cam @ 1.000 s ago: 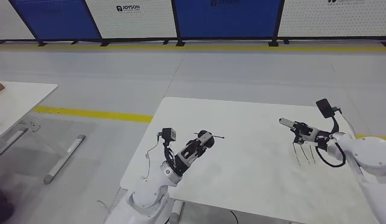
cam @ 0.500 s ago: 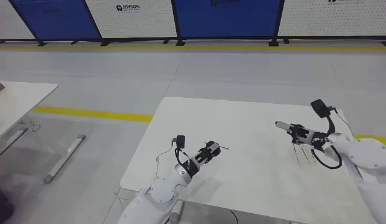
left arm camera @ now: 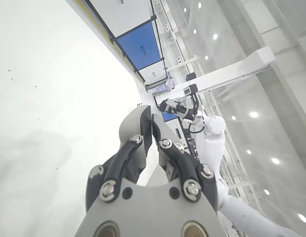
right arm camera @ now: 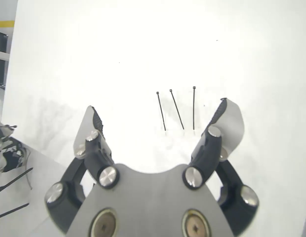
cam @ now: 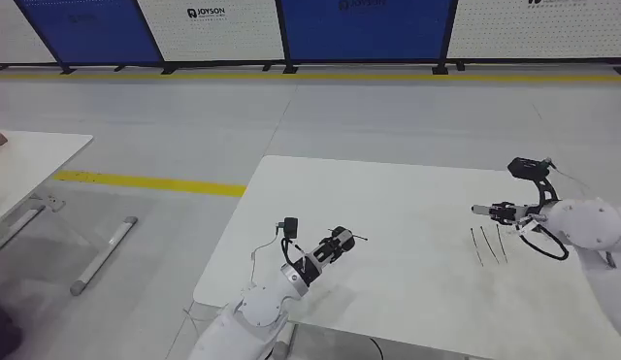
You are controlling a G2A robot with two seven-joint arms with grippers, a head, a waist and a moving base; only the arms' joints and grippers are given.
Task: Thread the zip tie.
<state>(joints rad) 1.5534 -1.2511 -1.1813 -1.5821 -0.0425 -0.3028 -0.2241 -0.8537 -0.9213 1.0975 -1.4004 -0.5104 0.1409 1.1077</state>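
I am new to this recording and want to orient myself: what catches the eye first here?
Three black zip ties lie side by side on the white table, close by the open right gripper. At the table's other side, the left gripper is shut on a fourth zip tie, whose end sticks out.
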